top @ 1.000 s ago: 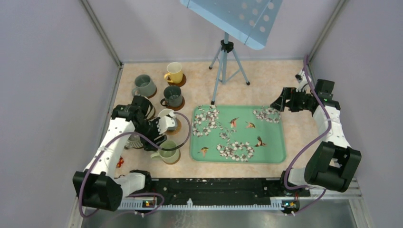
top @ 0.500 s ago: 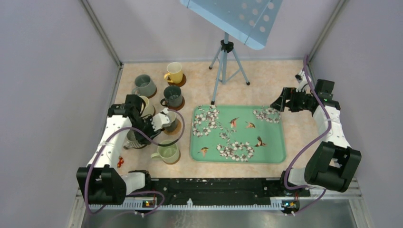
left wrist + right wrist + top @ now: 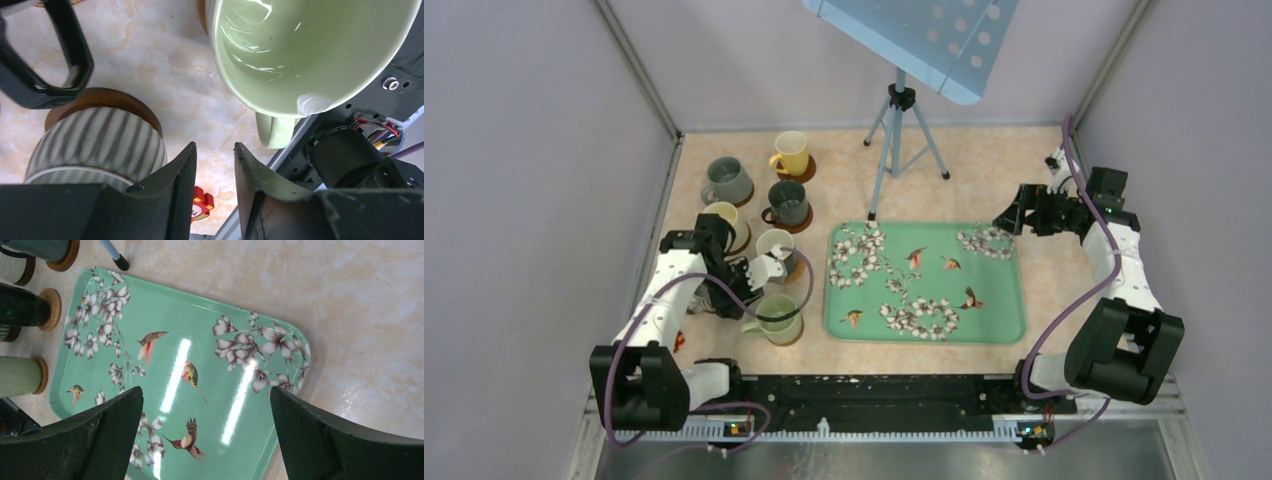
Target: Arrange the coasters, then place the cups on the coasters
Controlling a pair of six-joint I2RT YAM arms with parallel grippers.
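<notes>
Placing looks done: ribbed grey mug [image 3: 95, 142] sits on its coaster [image 3: 105, 100], near the pale green mug [image 3: 310, 45].
Your left gripper [image 3: 215, 150] hangs beside it, narrowed, empty; right gripper [image 3: 206, 392] spread over the green floral tray [image 3: 225, 315]. Next, go to the pale green mug's handle and adjust that mug.

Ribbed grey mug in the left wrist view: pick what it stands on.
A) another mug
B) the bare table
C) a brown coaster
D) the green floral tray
C: the ribbed grey mug has the rim of a brown coaster showing around its base.
</notes>
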